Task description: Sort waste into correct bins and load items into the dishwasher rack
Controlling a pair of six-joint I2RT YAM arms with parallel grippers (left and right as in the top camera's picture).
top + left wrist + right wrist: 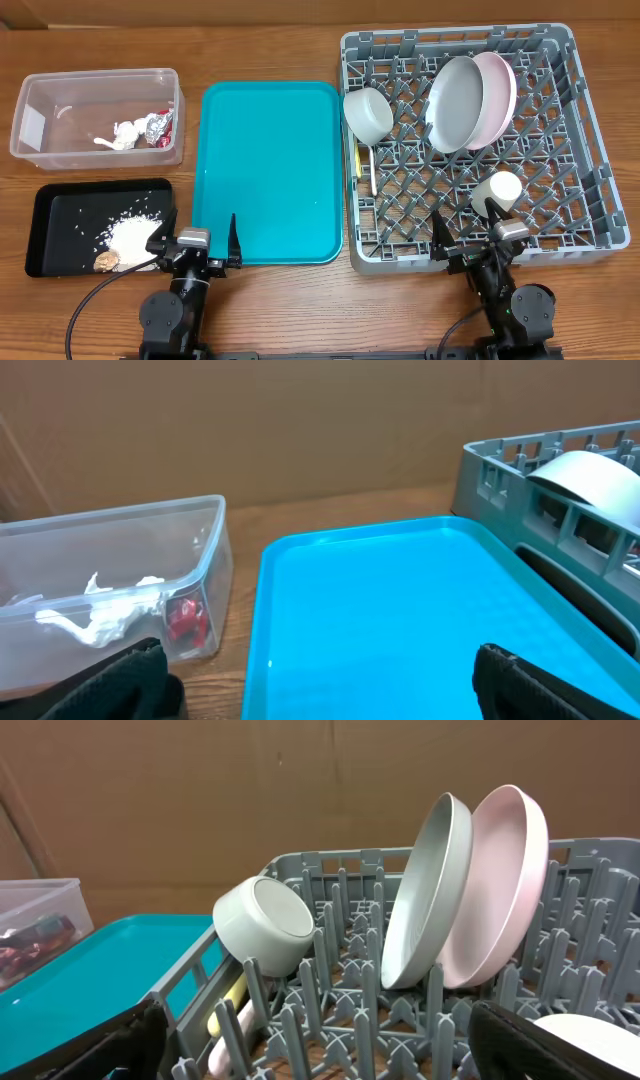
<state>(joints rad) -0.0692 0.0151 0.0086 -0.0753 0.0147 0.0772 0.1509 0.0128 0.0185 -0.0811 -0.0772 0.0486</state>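
All 6 items (455,100) stand in the dishwasher rack (400,262); waste (130,235) left of it looks binned; both jaws spread, empty.

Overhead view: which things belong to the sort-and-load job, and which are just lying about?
Job: dishwasher rack, grey-green plate, pink plate, bowl, cup, yellow-handled utensil, pale-handled utensil, clear tub, black tray, tissue, red wrapper, rice grains, brown bit.
Lying about: teal tray.
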